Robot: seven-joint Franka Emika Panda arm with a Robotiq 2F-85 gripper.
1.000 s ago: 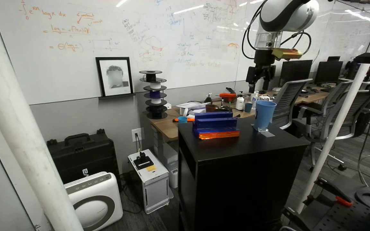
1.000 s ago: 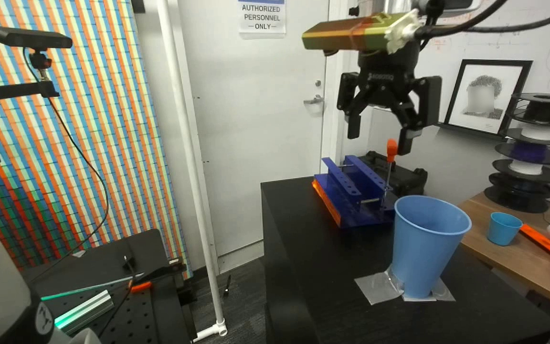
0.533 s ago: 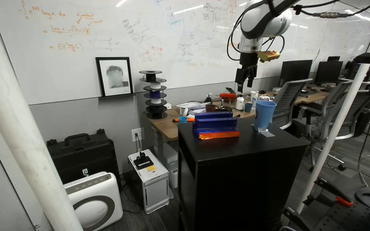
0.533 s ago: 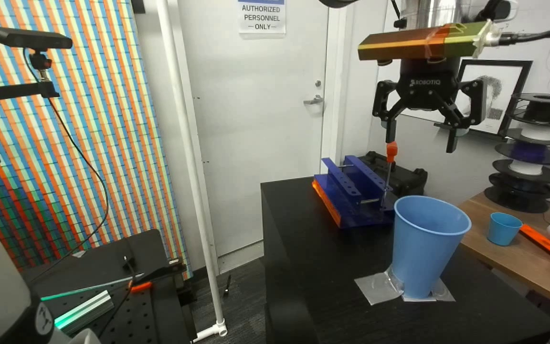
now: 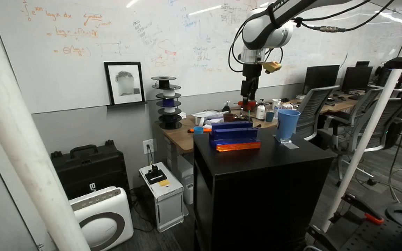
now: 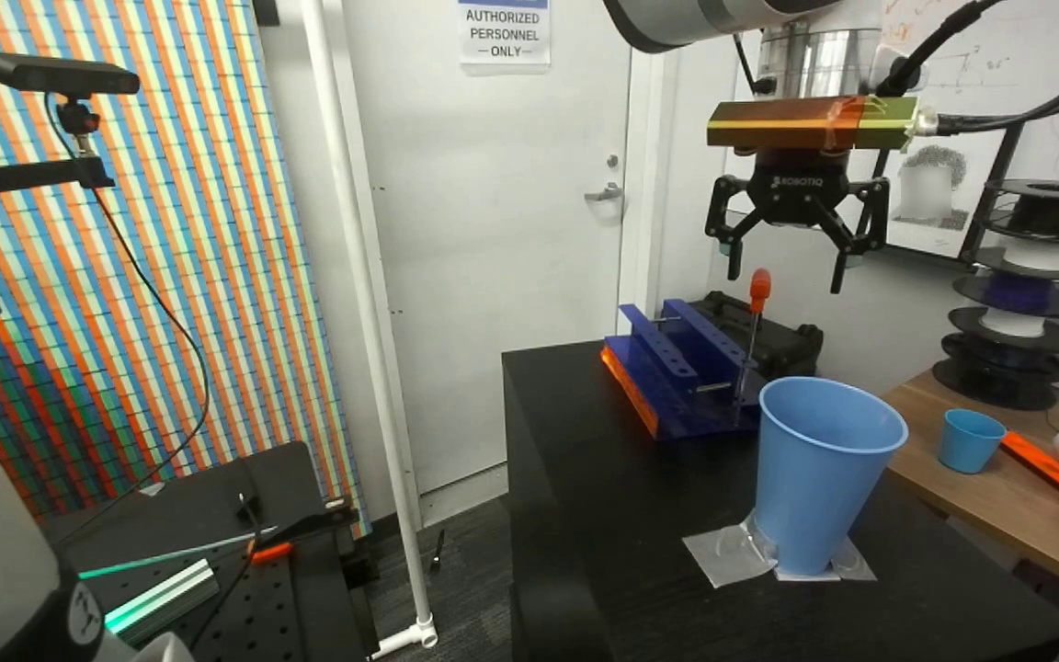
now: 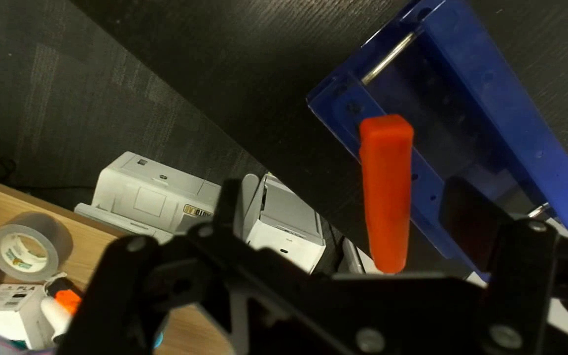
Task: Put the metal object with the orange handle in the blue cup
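The tool with the orange handle (image 6: 758, 291) stands nearly upright at one end of the dark-blue rack (image 6: 674, 368); its thin shaft reaches down to the rack. In the wrist view, its handle (image 7: 386, 197) appears between the finger sides, nearer the right finger; its shaft is hidden. My gripper (image 6: 785, 280) is open and empty, with its fingertips at about handle height; the depth between them cannot be told. It also shows in an exterior view (image 5: 249, 98) above the rack's far side. The blue cup (image 6: 824, 487) stands upright, taped to the cabinet, in both exterior views (image 5: 287, 125).
The black cabinet top (image 6: 603, 515) carries the rack and cup. A wooden desk (image 6: 943, 487) beside it holds a small blue cup (image 6: 971, 441), spools (image 6: 1007, 322) and other clutter. A white pole (image 6: 359, 276) stands nearby.
The gripper has moved down and away from the blue cup, toward the rack's end by the tool. It stays open. The tool's handle leans slightly more to the right in an exterior view.
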